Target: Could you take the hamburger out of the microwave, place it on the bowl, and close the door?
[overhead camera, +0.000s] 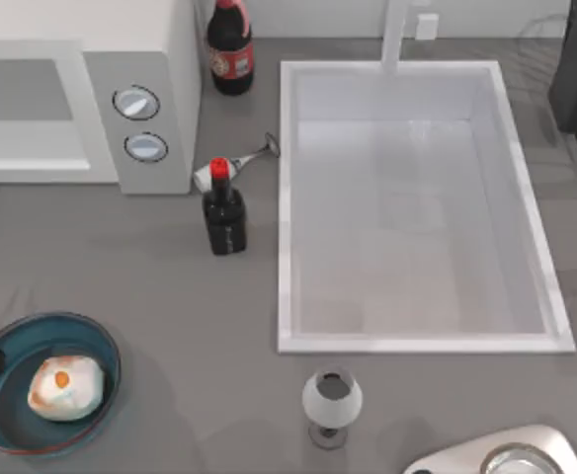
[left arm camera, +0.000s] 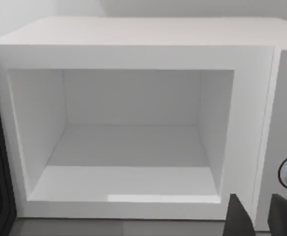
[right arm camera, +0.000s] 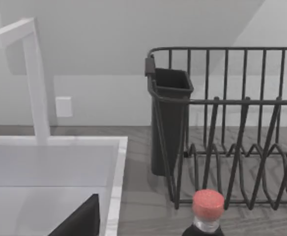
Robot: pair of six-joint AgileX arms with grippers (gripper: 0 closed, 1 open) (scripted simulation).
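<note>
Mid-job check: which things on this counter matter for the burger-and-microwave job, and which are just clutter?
Job:
- off-white hamburger, lying in the bowl
- wide blue bowl
- boxy white microwave, cavity empty, door open
- left gripper, at the microwave front

Clutter:
- white sink
- two dark bottles
- grey goblet
- black dish rack

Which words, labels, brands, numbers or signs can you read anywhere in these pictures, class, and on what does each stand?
None can be read.
Red label on the dark bottle beside the microwave: light marks, too blurred to read.
Two microwave knobs: no numbers or markings can be made out.
Small black bottle with the red cap: no readable label.
</note>
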